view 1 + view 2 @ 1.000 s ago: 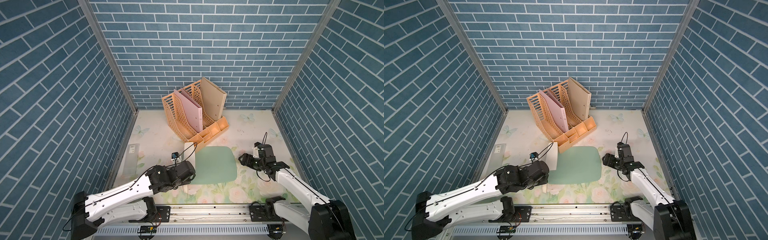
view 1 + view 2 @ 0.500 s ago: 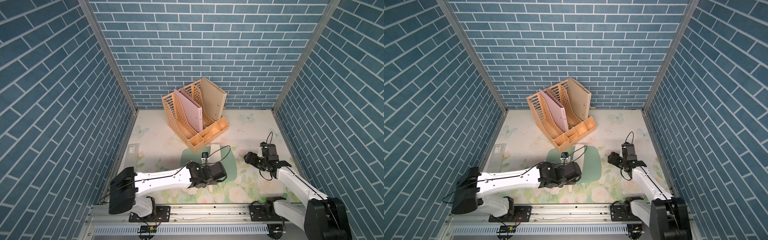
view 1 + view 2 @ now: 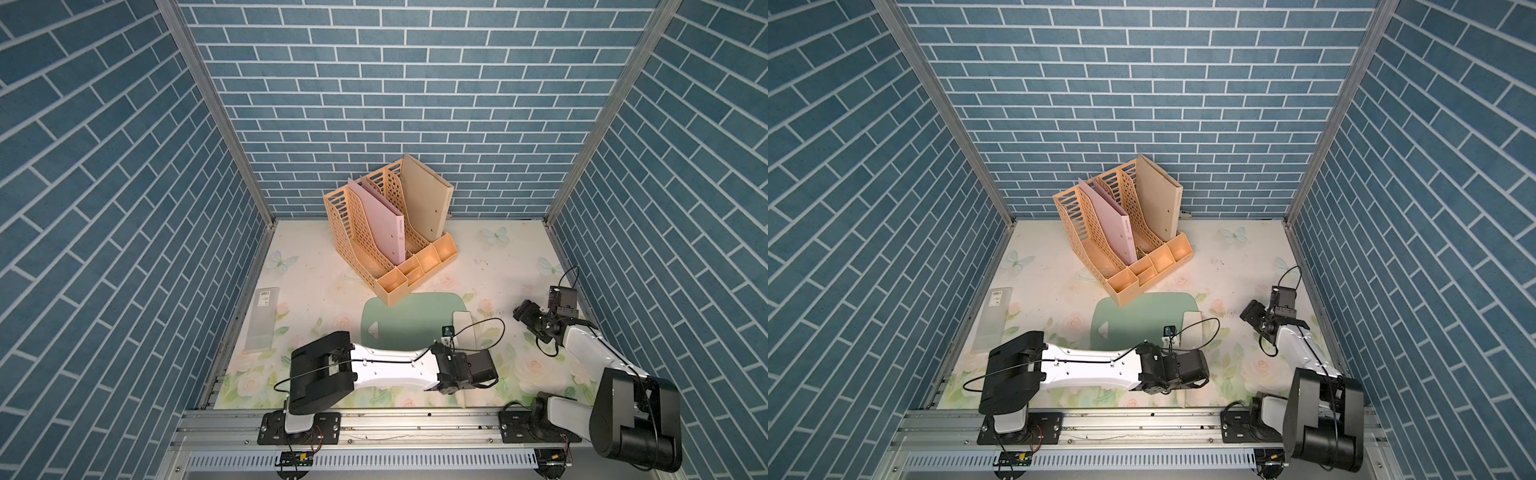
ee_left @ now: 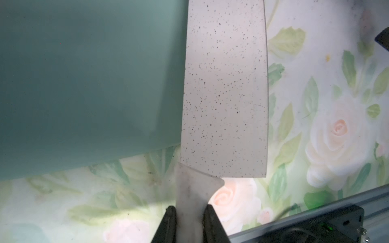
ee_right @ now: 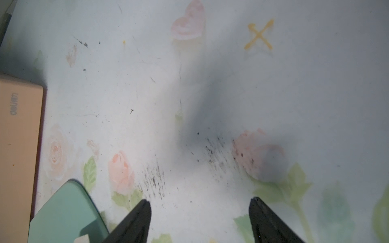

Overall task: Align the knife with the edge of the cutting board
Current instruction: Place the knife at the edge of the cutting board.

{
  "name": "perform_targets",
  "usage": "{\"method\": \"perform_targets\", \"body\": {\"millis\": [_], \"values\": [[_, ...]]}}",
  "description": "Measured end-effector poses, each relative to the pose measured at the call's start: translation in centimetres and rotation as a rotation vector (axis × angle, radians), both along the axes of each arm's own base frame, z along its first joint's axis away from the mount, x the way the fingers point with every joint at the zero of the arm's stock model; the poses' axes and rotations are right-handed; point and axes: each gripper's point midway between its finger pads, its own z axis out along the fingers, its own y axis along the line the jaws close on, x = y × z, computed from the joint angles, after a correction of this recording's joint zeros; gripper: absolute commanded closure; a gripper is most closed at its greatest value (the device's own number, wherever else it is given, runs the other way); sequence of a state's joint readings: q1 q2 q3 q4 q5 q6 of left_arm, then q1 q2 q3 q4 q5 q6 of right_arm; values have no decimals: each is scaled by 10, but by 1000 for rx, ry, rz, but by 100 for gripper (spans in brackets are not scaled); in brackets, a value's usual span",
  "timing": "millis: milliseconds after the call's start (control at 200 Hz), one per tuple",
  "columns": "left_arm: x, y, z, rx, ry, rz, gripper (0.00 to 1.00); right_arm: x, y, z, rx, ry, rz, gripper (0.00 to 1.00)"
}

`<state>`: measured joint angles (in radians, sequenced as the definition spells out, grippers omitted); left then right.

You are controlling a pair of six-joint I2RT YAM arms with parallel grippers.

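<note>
The left gripper (image 4: 189, 212) is clenched on the knife (image 4: 225, 84) by its handle, the blade lying along the board (image 4: 84, 73) at its short side nearest the right arm. In the wrist view the blade's long side runs almost parallel to that edge, slightly overlapping it. The step probably calls for lowering flat, keeping the handle from twisting, then letting go. The right gripper (image 5: 200, 210) hangs spread and empty over the mat (image 5: 210, 84).
</note>
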<state>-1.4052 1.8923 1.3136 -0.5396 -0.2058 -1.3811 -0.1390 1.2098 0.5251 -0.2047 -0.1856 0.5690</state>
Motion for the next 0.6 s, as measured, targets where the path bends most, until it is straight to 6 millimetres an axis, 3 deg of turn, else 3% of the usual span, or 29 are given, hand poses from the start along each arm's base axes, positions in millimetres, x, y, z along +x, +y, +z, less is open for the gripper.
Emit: {"method": "perform_targets", "body": {"millis": [600], "values": [[-3,-16,-19,-17,1,58,100,3,6,-1,33,-18,21,24]]}}
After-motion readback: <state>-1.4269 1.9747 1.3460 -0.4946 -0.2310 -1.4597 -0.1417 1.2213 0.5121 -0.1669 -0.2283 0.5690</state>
